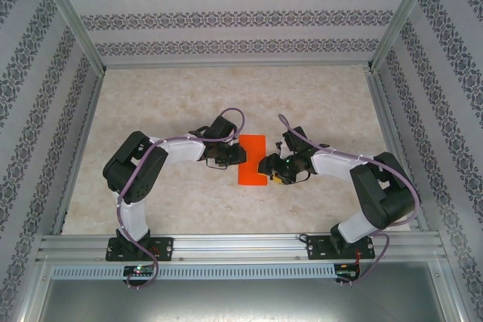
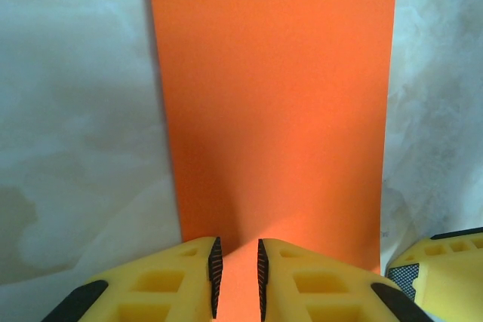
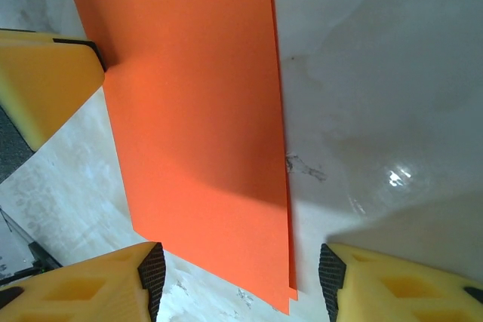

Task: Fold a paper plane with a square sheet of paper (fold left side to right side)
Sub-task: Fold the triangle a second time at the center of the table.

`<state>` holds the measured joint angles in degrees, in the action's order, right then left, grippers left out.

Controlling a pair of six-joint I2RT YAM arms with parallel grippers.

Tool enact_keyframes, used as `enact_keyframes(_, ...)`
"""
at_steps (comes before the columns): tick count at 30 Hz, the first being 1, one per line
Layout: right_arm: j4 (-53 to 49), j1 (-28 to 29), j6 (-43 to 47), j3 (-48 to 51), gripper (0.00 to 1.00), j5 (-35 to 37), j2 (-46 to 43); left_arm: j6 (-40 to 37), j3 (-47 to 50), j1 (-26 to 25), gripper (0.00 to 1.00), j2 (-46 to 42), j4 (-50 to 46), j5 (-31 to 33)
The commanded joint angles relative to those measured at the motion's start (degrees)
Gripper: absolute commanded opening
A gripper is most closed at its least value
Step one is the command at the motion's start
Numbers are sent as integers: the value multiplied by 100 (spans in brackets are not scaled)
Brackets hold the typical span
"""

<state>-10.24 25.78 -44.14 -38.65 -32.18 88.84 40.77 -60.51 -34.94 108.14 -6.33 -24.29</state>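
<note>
The square sheet of paper (image 1: 252, 160) lies on the table as a bright orange upright rectangle, folded double, with two edges showing at one corner (image 3: 290, 292). My left gripper (image 1: 235, 156) sits low at its left side. In the left wrist view its jaws (image 2: 237, 280) stand a narrow gap apart over the paper (image 2: 272, 111), with nothing pinched between them. My right gripper (image 1: 266, 165) is at the paper's lower right. In the right wrist view it (image 3: 238, 277) is open and straddles the paper's (image 3: 196, 111) near corner without touching it.
The marbled table top (image 1: 166, 103) is walled by patterned panels and aluminium posts (image 1: 72, 16). The two grippers are close together: a right finger (image 2: 445, 262) shows in the left wrist view, and a left finger (image 3: 45, 81) shows in the right wrist view.
</note>
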Motion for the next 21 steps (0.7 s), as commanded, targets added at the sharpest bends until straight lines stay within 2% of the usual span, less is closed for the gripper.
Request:
enact_keyframes(1, 284, 179, -230, -78, 58, -17, 267, -105, 162, -97, 25, -72, -105, 160)
enact_keyframes(8, 592, 233, -426, -63, 54, -130, 342, -124, 154, -92, 25, -70, -105, 149)
enact_keyframes(15, -252, 243, -87, -291, 54, 366, -77, -132, 154, -92, 25, -78, -119, 177)
enact_keyframes(21, -401, 250, -67, -255, 54, 492, -153, -133, 156, -92, 25, -82, -124, 180)
